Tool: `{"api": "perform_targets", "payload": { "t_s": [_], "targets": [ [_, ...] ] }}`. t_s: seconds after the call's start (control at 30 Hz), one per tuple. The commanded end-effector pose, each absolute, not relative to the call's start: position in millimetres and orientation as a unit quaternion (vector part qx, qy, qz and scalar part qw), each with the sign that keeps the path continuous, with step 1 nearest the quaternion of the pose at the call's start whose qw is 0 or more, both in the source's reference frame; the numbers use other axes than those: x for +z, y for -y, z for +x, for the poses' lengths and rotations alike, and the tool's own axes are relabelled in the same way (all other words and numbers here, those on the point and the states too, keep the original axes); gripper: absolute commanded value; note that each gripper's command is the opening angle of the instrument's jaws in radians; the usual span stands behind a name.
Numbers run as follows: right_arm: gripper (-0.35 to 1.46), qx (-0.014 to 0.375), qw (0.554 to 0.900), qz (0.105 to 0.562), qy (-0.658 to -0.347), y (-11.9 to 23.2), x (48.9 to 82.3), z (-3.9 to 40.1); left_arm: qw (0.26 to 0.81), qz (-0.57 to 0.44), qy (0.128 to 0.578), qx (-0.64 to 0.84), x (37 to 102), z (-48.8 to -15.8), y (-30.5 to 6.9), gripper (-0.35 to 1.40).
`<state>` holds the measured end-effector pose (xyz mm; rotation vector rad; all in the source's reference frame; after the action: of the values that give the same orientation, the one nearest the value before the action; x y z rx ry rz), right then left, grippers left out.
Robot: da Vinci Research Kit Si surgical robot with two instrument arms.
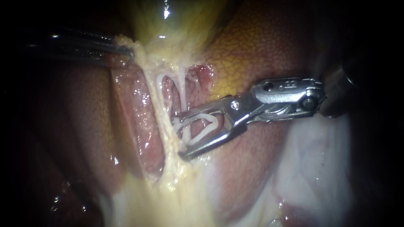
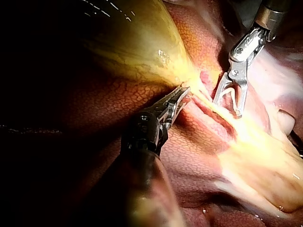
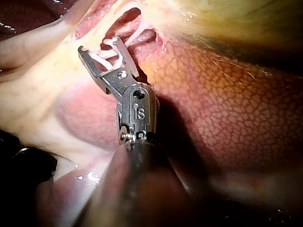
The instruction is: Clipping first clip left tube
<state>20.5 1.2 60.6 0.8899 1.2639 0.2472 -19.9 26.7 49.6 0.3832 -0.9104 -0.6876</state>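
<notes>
Two pale tubes run down from the gallbladder (image 1: 176,21): the left tube (image 1: 158,88) and the right tube (image 1: 184,90). My right instrument (image 1: 181,137) comes in from the right. Its jaws stand wide apart, holding a white clip (image 1: 198,128) whose legs lie along both jaws. The clip's open end reaches the pale strand just below the tubes; I cannot tell whether it surrounds one. The right wrist view shows the right instrument (image 3: 98,46) and clip (image 3: 110,54) against white strands. My left instrument (image 1: 126,52) is shut on yellowish tissue at the gallbladder's neck, as the left instrument (image 2: 182,92) also shows in the left wrist view.
Mottled orange-red liver (image 1: 261,46) lies behind and to the right of the tubes. Pale fatty tissue (image 1: 168,197) spreads below them, and whitish tissue (image 1: 315,159) lies under the right instrument's shaft. The yellow gallbladder (image 2: 137,42) stretches away from the left instrument.
</notes>
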Motion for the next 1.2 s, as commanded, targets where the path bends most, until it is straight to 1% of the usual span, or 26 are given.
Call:
{"api": "perform_targets", "payload": {
  "t_s": [0.03, 0.13, 0.37, 0.57, 0.77, 0.87, 0.97, 1.1, 1.2],
  "targets": [
    [0.42, 0.109, 0.703, 0.407, -0.573, -1.2, 60.5, 20.9, 0.824, 0.180, 0.428, -0.324, 49.6, -19.9, -26.7, -0.35],
    [0.42, 0.100, 0.683, 0.428, -0.584, -1.1, 60.4, 21.6, 0.824, 0.180, 0.428, -0.324, 49.6, -19.9, -26.7, -0.35],
    [0.42, 0.085, 0.665, 0.446, -0.594, 0.3, 60.0, 22.8, 0.824, 0.180, 0.428, -0.324, 49.6, -19.8, -26.7, -0.35],
    [0.42, 0.075, 0.640, 0.464, -0.608, 1.6, 58.6, 23.2, 0.824, 0.180, 0.428, -0.324, 49.7, -19.8, -26.8, -0.35],
    [0.41, 0.064, 0.634, 0.472, -0.609, 3.3, 56.5, 24.1, 0.824, 0.180, 0.428, -0.323, 49.7, -19.7, -26.8, -0.35],
    [0.38, 0.062, 0.633, 0.474, -0.609, 3.8, 55.8, 24.5, 0.824, 0.180, 0.428, -0.323, 49.7, -19.7, -26.8, -0.35],
    [0.28, 0.064, 0.633, 0.475, -0.608, 3.9, 55.6, 24.8, 0.824, 0.180, 0.428, -0.323, 49.7, -19.7, -26.8, -0.35],
    [0.01, 0.075, 0.634, 0.479, -0.603, 3.9, 55.7, 24.6, 0.824, 0.180, 0.428, -0.323, 49.7, -19.6, -26.8, -0.35],
    [-0.14, 0.081, 0.634, 0.481, -0.600, 3.8, 55.8, 24.5, 0.824, 0.180, 0.428, -0.323, 49.7, -19.6, -26.8, -0.35]
  ]
}}
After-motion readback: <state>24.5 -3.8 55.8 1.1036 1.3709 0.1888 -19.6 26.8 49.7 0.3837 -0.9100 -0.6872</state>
